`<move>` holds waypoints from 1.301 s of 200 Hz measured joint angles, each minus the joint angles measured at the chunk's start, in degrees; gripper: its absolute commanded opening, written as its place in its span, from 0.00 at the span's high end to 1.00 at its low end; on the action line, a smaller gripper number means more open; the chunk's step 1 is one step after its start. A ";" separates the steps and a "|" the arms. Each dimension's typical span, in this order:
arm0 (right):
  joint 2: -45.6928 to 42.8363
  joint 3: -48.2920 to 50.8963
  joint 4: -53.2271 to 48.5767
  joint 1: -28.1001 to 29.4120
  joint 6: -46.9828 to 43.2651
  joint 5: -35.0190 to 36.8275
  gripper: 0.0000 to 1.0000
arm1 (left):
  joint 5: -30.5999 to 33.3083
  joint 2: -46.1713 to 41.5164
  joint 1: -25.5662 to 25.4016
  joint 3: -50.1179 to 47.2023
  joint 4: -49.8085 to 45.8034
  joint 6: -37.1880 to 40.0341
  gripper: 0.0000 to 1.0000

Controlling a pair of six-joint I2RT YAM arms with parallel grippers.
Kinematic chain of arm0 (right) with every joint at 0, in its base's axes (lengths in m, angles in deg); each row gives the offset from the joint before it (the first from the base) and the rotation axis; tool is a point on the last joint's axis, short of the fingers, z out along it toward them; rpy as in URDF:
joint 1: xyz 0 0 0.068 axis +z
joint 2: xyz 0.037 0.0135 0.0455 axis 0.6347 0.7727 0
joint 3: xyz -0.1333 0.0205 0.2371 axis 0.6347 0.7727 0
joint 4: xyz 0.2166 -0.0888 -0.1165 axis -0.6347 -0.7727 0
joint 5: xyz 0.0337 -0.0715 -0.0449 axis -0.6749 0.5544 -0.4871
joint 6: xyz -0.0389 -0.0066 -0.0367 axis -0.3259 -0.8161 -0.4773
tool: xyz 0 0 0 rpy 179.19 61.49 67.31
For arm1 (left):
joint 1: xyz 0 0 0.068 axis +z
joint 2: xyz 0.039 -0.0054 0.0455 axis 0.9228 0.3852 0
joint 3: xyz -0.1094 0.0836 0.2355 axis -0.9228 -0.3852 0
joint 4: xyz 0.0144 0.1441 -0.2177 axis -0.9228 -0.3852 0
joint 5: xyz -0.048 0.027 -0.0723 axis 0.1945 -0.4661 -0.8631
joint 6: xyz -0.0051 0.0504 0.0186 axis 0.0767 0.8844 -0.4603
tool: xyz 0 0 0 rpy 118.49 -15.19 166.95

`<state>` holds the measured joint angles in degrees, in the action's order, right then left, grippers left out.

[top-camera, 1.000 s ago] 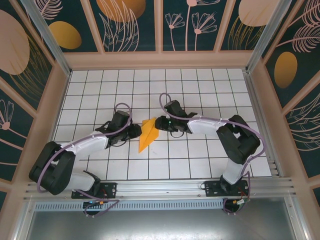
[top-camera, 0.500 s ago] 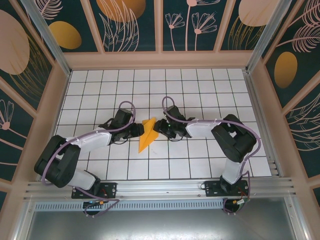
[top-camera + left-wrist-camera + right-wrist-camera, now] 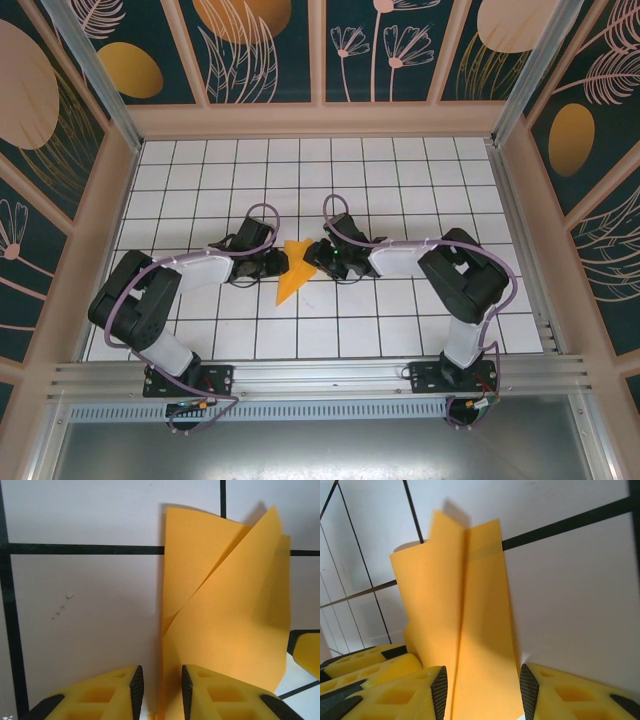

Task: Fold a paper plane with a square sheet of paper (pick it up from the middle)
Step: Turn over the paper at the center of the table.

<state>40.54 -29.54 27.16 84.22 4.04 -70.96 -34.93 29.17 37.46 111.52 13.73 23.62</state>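
The sheet of paper [image 3: 291, 275] is folded into a narrow orange-yellow pointed shape, lying mid-table with its tip toward the near edge. My left gripper [image 3: 278, 263] is low at its left side and my right gripper [image 3: 312, 258] at its upper right. In the left wrist view the paper [image 3: 230, 630] shows two overlapping flaps, and its left edge runs into the open gap of the left gripper [image 3: 160, 692]. In the right wrist view the right gripper [image 3: 482, 692] is open and straddles a creased strip of the paper [image 3: 465, 605]; whether the pads touch it is unclear.
The floor is a white tiled grid [image 3: 400, 180], walled by dark patterned panels with wooden frames [image 3: 320, 120]. A metal rail [image 3: 320, 375] runs along the near edge by the arm bases. The left gripper's yellow fingers [image 3: 365, 665] sit close beside the right gripper.
The left gripper has slid right up to the paper and its jaws have narrowed a little. The right gripper moved slightly left. The paper has stayed in about the same place between them.
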 measured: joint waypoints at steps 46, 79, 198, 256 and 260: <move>0.72 -0.24 1.51 0.09 1.07 -1.03 0.54 | -0.50 0.57 0.55 0.55 -0.81 0.13 0.76; 1.46 -1.14 1.68 0.17 1.07 -1.55 0.53 | -0.46 0.63 0.66 0.61 -1.03 0.13 0.78; 7.10 -5.38 10.03 -3.17 -6.21 -10.03 0.49 | 0.15 0.85 0.70 0.66 -1.18 -0.26 0.82; 8.35 -7.02 10.54 -3.69 -8.33 -11.56 0.73 | 0.00 0.28 0.70 0.15 -0.61 -1.49 0.81; 8.39 -7.02 10.60 -3.69 -8.70 -11.61 0.73 | -0.04 0.15 0.70 -0.02 -0.39 -1.62 0.81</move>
<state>48.93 -36.56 37.76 80.52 -4.66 -82.56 -34.97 29.32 38.15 111.50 13.34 22.00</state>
